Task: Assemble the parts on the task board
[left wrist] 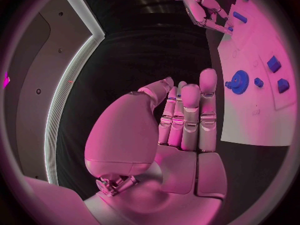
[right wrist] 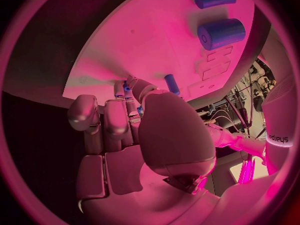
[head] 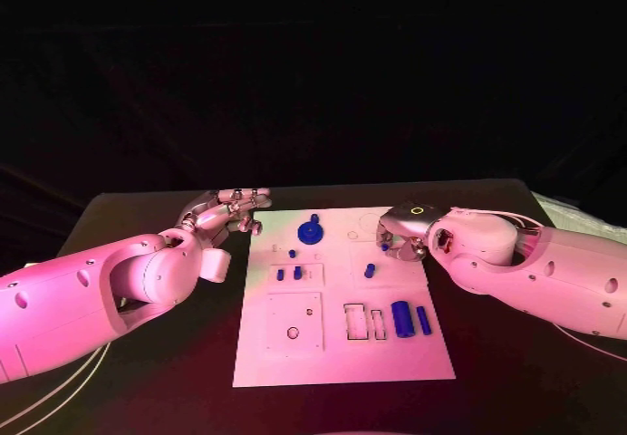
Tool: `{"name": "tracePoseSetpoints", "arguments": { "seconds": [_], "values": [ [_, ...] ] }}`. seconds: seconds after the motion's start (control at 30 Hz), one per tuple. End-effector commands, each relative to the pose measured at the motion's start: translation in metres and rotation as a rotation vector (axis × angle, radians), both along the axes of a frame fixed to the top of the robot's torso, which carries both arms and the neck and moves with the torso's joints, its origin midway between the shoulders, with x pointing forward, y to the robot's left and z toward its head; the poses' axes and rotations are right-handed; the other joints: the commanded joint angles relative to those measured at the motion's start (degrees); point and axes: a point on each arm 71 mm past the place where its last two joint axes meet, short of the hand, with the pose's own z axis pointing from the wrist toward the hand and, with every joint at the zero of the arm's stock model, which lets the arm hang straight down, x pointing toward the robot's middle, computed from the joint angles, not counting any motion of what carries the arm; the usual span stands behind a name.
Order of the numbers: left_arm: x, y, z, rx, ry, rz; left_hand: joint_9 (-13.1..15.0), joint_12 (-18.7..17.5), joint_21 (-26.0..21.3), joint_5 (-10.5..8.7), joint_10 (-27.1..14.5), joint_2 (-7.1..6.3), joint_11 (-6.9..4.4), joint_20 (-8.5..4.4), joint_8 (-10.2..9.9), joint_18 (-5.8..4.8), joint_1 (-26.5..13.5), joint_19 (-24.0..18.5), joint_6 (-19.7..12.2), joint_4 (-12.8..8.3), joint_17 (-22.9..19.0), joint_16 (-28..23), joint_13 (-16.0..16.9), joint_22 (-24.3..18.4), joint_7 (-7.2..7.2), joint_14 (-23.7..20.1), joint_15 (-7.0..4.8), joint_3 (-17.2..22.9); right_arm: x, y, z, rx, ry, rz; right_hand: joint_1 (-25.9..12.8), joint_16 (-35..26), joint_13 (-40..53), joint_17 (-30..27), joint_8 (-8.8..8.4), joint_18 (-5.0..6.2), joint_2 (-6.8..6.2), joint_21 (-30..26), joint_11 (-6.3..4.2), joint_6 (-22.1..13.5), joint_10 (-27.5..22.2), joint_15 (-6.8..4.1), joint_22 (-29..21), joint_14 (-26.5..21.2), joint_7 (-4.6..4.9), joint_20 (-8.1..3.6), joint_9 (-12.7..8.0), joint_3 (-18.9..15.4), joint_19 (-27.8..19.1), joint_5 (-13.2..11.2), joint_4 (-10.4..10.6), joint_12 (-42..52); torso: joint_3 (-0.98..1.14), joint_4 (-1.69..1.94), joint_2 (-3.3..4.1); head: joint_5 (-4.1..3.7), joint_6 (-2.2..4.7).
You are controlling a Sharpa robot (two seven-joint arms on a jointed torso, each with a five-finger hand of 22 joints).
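The white board (head: 342, 299) lies flat in the middle of the dark bench (head: 523, 362), with small blue pieces scattered over it. A blue gear (head: 311, 230) sits near the board's far end, two small blue pegs (head: 289, 273) stand in a recess at its left side, and a thick blue cylinder (head: 402, 319) lies beside a thinner blue rod (head: 423, 319) toward the near right.

The left hand (head: 225, 215) hovers just off the board's far left corner; its fingers (left wrist: 190, 116) are straight, close together and hold nothing.

The right hand (head: 402, 232) reaches down onto the board's far right part. Its fingers (right wrist: 114, 116) are curled in over a small blue piece (right wrist: 127, 87) at their tips, but I cannot tell whether they actually grip it. Another short blue peg (head: 370, 270) lies on the board just beside that hand.
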Motion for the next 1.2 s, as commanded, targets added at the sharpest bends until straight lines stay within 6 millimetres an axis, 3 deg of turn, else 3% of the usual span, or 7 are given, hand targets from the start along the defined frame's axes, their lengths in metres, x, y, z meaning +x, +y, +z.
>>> {"name": "tracePoseSetpoints", "arguments": {
  "seconds": [0.03, 0.23, 0.53, 1.2],
  "values": [
    [0.0, -0.001, 0.001, -0.016, -0.004, -0.003, 0.0, 0.3, -0.2, -0.21, -0.1, 0.3, -0.11, -0.01, 0.4, 0.77, 0.1, -0.3, 0.2, -0.1, 0.0, -0.3, 0.0, 0.0, 0.13, -0.3, 0.01, -0.3, -0.001, 0.002, -0.003, -0.014, 0.023, 0.016, 0.1, 0.0, -0.4, 0.3, 0.31, 0.76, 0.6, 0.1, -0.02, 0.6, 0.8, -0.41, 0.3, 1.4, -0.04, -0.05, 0.1, 0.6, 0.4, 0.0, 0.0, 0.0, 0.01, -0.05, -0.04, 0.08, -0.04],
    [0.0, 0.0, 0.0, -0.006, 0.001, 0.002, 0.0, 0.5, -0.6, -0.17, -0.2, 0.52, -0.09, -0.03, 0.5, 0.8, 0.4, -0.3, 0.2, -0.4, -0.3, -0.4, 0.1, -0.3, 0.16, -0.3, 0.0, -0.3, -0.001, 0.003, -0.005, -0.009, 0.035, 0.018, 0.2, 0.2, -0.9, 0.5, 0.31, 0.71, 1.02, 0.2, 0.0, 0.8, 1.2, -0.38, 0.6, 1.5, 0.01, -0.04, 0.1, 1.1, 0.6, -0.3, -0.1, -0.1, 0.0, -0.02, -0.04, 0.21, -0.07],
    [0.0, 0.0, 0.0, 0.003, 0.007, 0.0, 0.0, 0.6, -0.7, -0.16, -0.3, 0.6, -0.1, -0.05, 0.5, 0.81, 0.6, -0.3, 0.2, -0.5, -0.4, -0.4, 0.1, -0.4, 0.17, -0.3, -0.01, -0.3, 0.0, 0.003, -0.005, -0.007, 0.027, 0.009, 2.1, 1.0, -2.2, 1.4, 0.85, 0.45, 3.06, 1.1, -0.11, 2.5, 4.1, 0.3, 1.9, 1.7, 0.25, 0.38, 0.6, 4.3, 1.4, -2.3, -2.0, -0.2, -0.01, -0.03, -0.04, 0.06, -0.28],
    [0.001, 0.001, -0.003, 0.011, 0.023, -0.002, 0.0, 0.7, -1.2, -0.16, -0.4, 0.62, -0.08, -0.07, 0.6, 0.88, 0.9, -0.4, 0.2, -0.7, -0.7, -0.5, 0.1, -0.7, 0.21, -0.4, -0.02, -0.3, -0.011, -0.001, 0.02, 0.154, -0.072, -0.001, 0.4, 1.3, -3.0, 1.5, 0.71, 0.25, 2.7, 1.9, 0.19, 2.8, 5.0, 0.92, 3.1, 1.7, 0.52, 0.98, 0.8, 5.5, 2.0, -3.7, -2.0, -1.1, -0.03, -0.03, -0.12, -0.16, -0.18]
  ]
}}
